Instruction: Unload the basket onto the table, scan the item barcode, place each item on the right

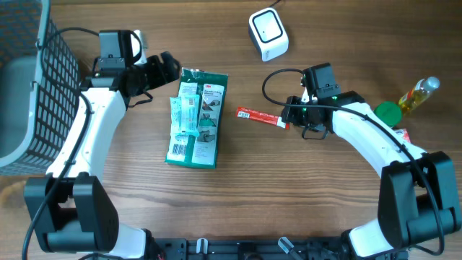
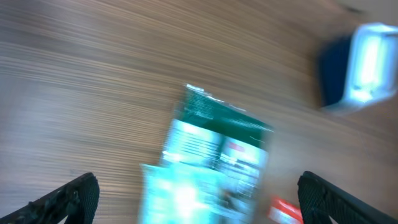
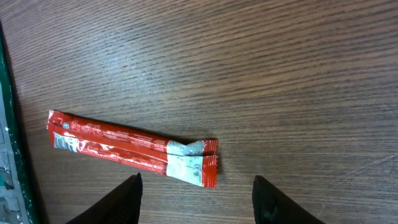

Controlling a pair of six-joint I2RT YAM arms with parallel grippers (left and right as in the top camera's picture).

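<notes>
A flat green-and-white package (image 1: 196, 117) lies on the wooden table left of centre, and a red sachet (image 1: 261, 117) lies just to its right. The white barcode scanner (image 1: 268, 33) stands at the back. My left gripper (image 1: 173, 70) hovers at the package's far left corner. The left wrist view is blurred; its gripper (image 2: 198, 180) is open, with the package (image 2: 211, 155) below and the scanner (image 2: 368, 62) at upper right. My right gripper (image 1: 289, 114) is at the sachet's right end. It is open (image 3: 196, 178), with the sachet (image 3: 130, 149) just beyond its fingertips, untouched.
A dark wire basket (image 1: 43, 87) stands at the left edge. A bottle of yellow liquid (image 1: 416, 95) and a green lid (image 1: 388, 112) sit at the right, behind my right arm. The package's green edge (image 3: 6, 155) shows at the left of the right wrist view.
</notes>
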